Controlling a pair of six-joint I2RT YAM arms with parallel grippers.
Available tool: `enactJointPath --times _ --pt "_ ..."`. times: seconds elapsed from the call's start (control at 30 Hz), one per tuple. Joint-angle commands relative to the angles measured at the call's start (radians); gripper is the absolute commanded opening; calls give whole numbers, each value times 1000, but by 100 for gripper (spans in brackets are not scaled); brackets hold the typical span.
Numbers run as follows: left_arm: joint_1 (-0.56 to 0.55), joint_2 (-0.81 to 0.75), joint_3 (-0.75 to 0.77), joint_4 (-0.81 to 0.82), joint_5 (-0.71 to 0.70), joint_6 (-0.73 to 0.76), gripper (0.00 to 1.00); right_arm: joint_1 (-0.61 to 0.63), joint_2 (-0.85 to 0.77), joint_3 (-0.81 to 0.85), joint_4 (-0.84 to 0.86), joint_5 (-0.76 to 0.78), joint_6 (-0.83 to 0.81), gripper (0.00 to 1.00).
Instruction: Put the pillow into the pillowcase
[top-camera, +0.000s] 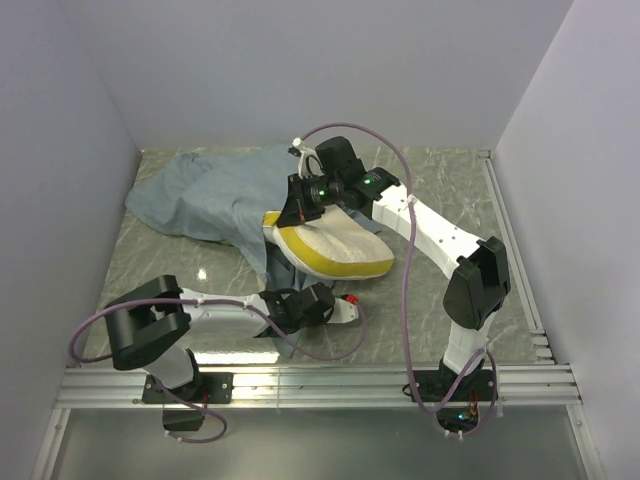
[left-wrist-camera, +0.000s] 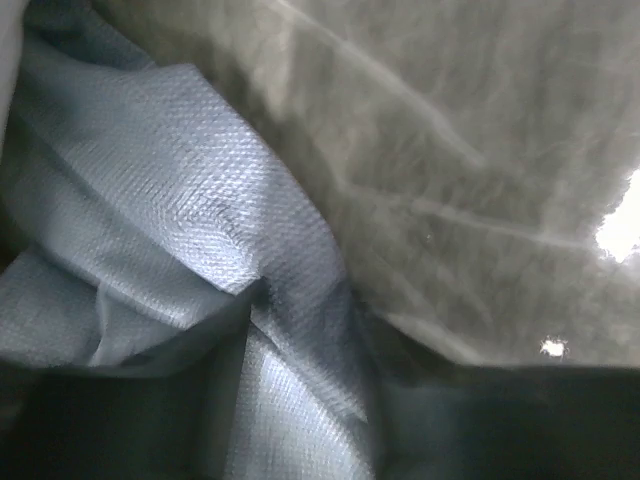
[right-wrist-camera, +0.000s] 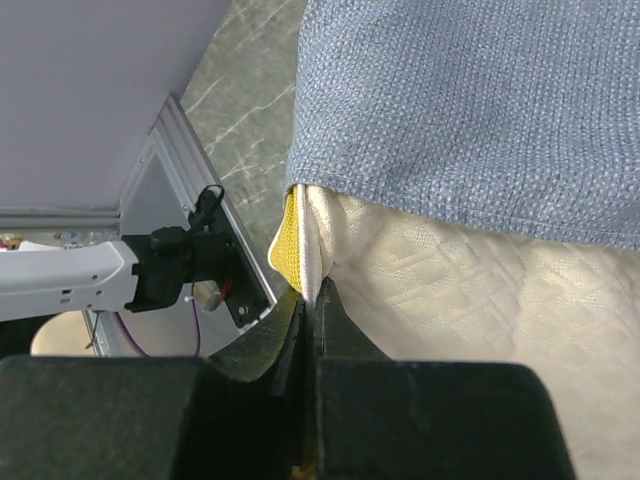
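Observation:
The pillow (top-camera: 335, 250) lies mid-table, cream-white with a yellow side edge, its far end under the blue-grey pillowcase (top-camera: 210, 195). My right gripper (top-camera: 297, 210) is shut on the pillow's edge just in front of the case's hem. In the right wrist view the gripper (right-wrist-camera: 312, 290) pinches the yellow-and-white seam of the pillow (right-wrist-camera: 450, 290), with the pillowcase (right-wrist-camera: 470, 100) lying over it. My left gripper (top-camera: 310, 305) sits low at the pillow's near side, on a strip of the case. In the left wrist view it (left-wrist-camera: 262, 300) is closing on bunched pillowcase fabric (left-wrist-camera: 200, 200), which hides the fingers.
The marbled grey tabletop (top-camera: 450, 190) has white walls on three sides. An aluminium rail (top-camera: 320, 380) runs along the near edge and another (top-camera: 510, 240) down the right side. Purple cables loop over both arms.

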Motion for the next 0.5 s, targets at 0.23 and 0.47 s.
enactJointPath --times 0.23,0.47 --pt "-88 73 189 -51 282 -7 0 6 26 60 96 -21 53 0" --pt "-275 1 293 -18 340 -15 4 31 143 14 175 -62 120 0"
